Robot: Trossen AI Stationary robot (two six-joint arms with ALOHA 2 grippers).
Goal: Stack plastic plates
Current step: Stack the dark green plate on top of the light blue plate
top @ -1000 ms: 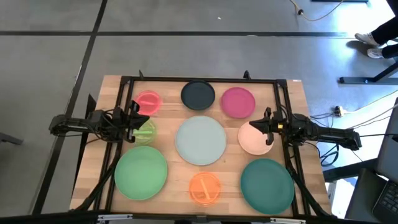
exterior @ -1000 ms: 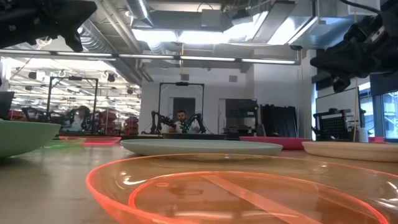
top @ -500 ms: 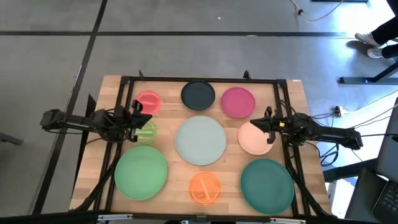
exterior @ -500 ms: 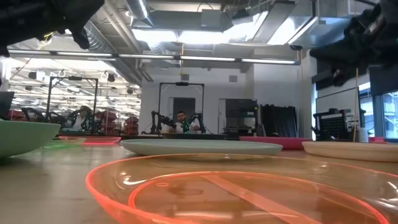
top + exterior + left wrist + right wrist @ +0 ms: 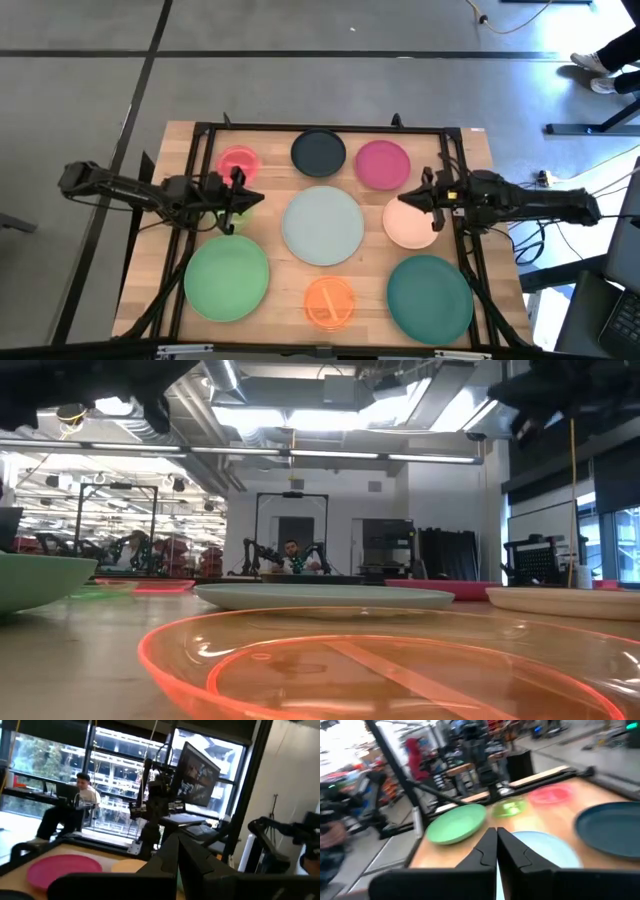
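Nine plates lie flat on the table in the high view: red-pink (image 5: 238,162), dark navy (image 5: 318,152) and magenta (image 5: 382,164) along the far side; pale grey-blue (image 5: 323,226) in the middle with peach (image 5: 410,224) to its right; light green (image 5: 227,279), orange (image 5: 329,302) and teal (image 5: 430,296) along the near side. The lime plate (image 5: 236,210) is half hidden under my left gripper (image 5: 248,196), which hovers shut above it. My right gripper (image 5: 403,198), also shut, hovers over the peach plate's far-left rim. Both wrist views show the fingers closed together.
A black frame (image 5: 320,128) borders the wooden table top. In the low view the orange plate (image 5: 400,660) fills the foreground, with the grey-blue plate (image 5: 325,597) behind it. A person (image 5: 290,553) sits far off in the room, and another person (image 5: 75,805) shows in the left wrist view.
My right arm has risen, as the low view shows. My left gripper has also moved a little toward the table's right, further over the lime plate. No plate has moved, and both grippers have stayed shut.
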